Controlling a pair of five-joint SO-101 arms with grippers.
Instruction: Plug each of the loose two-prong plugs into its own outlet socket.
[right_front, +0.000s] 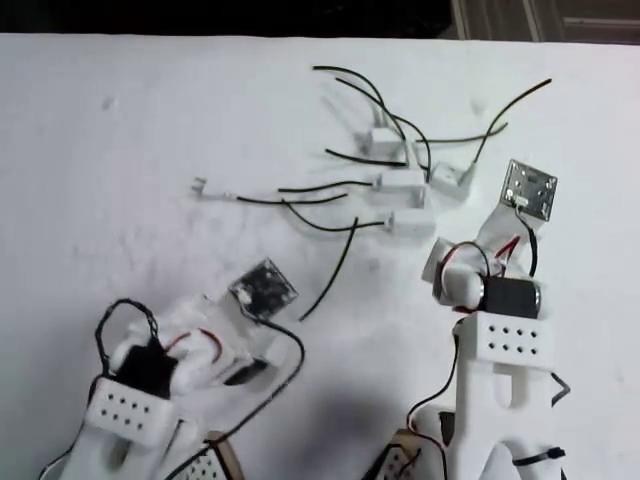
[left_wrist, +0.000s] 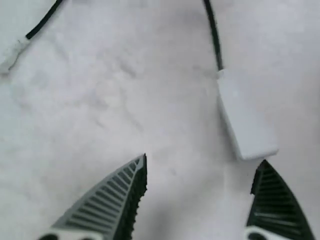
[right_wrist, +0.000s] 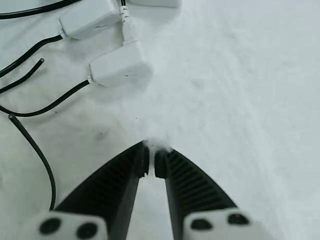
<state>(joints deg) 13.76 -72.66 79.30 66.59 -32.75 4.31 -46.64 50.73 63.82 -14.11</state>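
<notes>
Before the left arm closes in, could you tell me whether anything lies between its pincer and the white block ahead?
Nothing visible does: only bare table lies between the open left pincer and the block, whose cord runs off on the far side.

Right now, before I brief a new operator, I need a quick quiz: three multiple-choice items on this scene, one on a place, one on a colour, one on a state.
1. Where is the white block nearest the right gripper?
A. On the table, ahead of it.
B. Between its fingers.
C. On top of the arm.

2. What colour are the blocks' cords?
A. Blue.
B. Black.
C. Green.

3. How is the left gripper?
A. Shut on a cord.
B. Shut on a block.
C. Open and empty.

Key:
1 A, the block lies on the table beyond the gripper.
2 B, every cord is black.
3 C, its fingers stand apart, nothing between.
</notes>
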